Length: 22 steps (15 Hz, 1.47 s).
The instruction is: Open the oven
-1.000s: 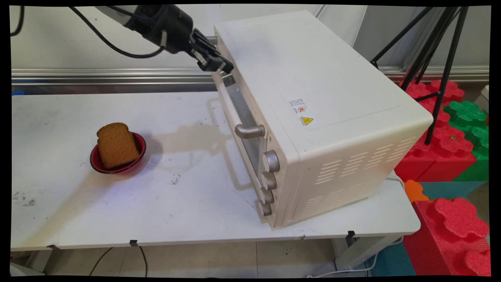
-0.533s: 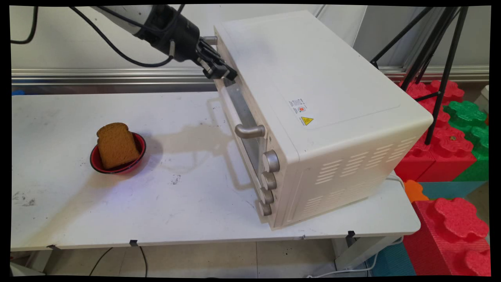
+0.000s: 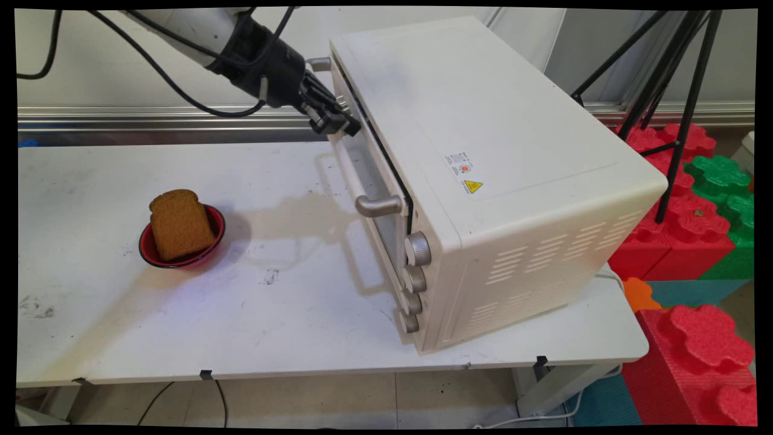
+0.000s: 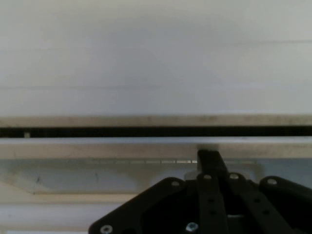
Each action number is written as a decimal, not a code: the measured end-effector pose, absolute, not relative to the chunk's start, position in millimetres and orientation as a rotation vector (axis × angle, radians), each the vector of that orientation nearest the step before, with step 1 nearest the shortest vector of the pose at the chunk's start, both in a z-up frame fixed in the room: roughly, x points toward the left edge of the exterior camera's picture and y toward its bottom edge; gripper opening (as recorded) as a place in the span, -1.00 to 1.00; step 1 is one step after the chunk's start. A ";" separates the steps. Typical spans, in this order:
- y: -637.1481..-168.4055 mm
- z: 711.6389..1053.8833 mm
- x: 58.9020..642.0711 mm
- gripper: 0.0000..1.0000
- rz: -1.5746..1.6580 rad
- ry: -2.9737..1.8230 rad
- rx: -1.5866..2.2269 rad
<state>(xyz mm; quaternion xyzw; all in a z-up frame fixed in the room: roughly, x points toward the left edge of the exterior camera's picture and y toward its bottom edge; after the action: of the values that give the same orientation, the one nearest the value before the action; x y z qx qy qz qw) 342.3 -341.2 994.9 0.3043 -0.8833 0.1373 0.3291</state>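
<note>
Gripper (image 3: 344,124) — fingers closed at the top edge, toward the far end of the oven (image 3: 483,169) door (image 3: 377,187), which stood ajar at its top. Bread (image 3: 179,223) in bowl (image 3: 205,254) — left, well apart.

Bright even light, soft shadows left of oven (image 3: 483,175) & bowl (image 3: 181,244), hand view soft, slightly hazy

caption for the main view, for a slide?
Claw at the door edge of a white oven, door ajar; bread in a red bowl on the table.
</note>
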 end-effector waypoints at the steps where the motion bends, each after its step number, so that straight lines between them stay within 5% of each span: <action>1: -339.1 994.0 344.0 -1.00 0.357 -2.317 0.800; 22: -289.0 944.7 411.7 -1.00 0.283 -2.482 0.887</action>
<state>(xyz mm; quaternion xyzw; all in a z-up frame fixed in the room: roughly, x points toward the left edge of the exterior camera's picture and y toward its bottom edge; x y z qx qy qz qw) 411.7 -289.0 944.7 0.3244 -0.9083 0.1037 0.2428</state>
